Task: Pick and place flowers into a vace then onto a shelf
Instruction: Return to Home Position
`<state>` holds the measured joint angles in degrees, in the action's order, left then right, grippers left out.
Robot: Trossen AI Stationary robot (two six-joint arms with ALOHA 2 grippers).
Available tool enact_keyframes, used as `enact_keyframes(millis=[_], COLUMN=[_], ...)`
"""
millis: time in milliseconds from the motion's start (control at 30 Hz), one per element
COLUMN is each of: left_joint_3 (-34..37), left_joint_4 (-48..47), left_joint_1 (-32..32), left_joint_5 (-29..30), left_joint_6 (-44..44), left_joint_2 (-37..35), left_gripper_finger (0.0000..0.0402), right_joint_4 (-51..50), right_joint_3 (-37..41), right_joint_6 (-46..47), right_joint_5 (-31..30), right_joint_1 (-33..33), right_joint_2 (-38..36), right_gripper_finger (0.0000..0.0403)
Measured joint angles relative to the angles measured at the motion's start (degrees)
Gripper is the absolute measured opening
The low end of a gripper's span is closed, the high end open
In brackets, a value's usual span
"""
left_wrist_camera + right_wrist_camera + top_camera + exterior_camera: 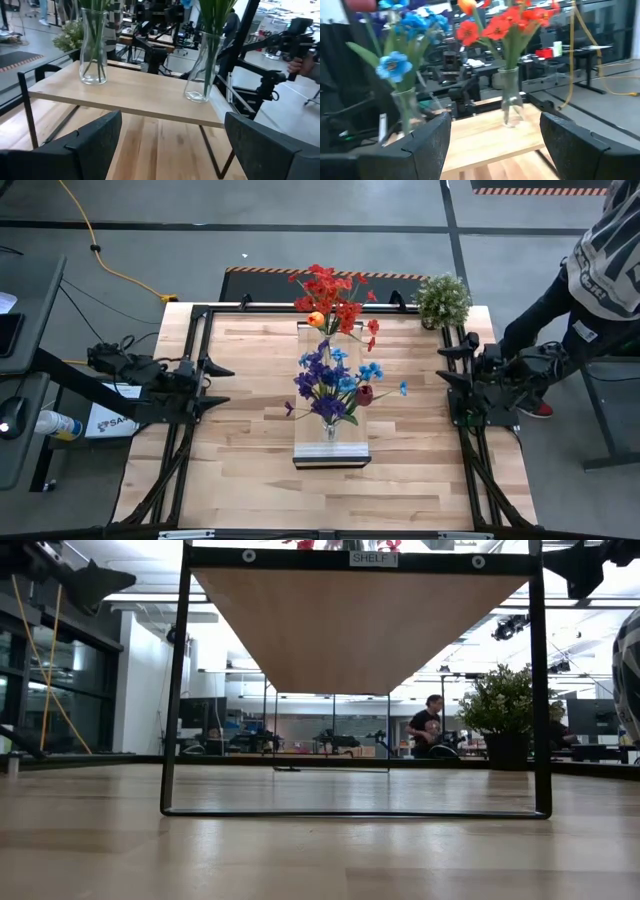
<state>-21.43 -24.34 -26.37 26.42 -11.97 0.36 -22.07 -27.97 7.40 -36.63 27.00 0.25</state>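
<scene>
Flowers [335, 375] on shelf [330, 452], L claw [225, 386], R claw [442, 366]

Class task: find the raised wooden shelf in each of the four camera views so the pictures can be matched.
High view: shelf, centre, running lengthwise.
Low view: shelf, underside, top centre.
Left wrist view: shelf, across the middle.
Right wrist view: shelf, across the lower middle.
Shared landmark: potted plant, not in the right wrist view.

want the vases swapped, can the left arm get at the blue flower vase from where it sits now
Probably yes. The left gripper sits at the left side of the table, fingers open, facing the shelf, and nothing stands between it and the blue flower vase on it.
</scene>
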Motion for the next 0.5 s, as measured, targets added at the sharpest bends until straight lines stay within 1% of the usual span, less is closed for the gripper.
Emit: enact_keyframes(millis=[200, 400, 500], left_joint_3=[0.0, 0.0, 0.0], left_joint_4=[1.3, 2.5, 2.3], left_joint_1=[3.4, 6.8, 8.3], left_joint_5=[-2.3, -2.4, -3.7], left_joint_6=[1.4, 2.9, 3.0], left_joint_2=[0.0, 0.0, 0.0], left_gripper_finger=[0.0385, 0.0385, 0.0385], right_joint_4=[-0.3, -0.3, -0.2], right_joint_3=[-0.4, -4.6, -5.3], right_joint_6=[-0.6, -5.1, -6.3], right_joint_5=[-8.4, -12.3, -12.1], right_joint_1=[0.0, 0.0, 0.0], right_joint_2=[0.0, 0.0, 0.0], right_gripper_finger=[0.0293, 0.0293, 0.0293])
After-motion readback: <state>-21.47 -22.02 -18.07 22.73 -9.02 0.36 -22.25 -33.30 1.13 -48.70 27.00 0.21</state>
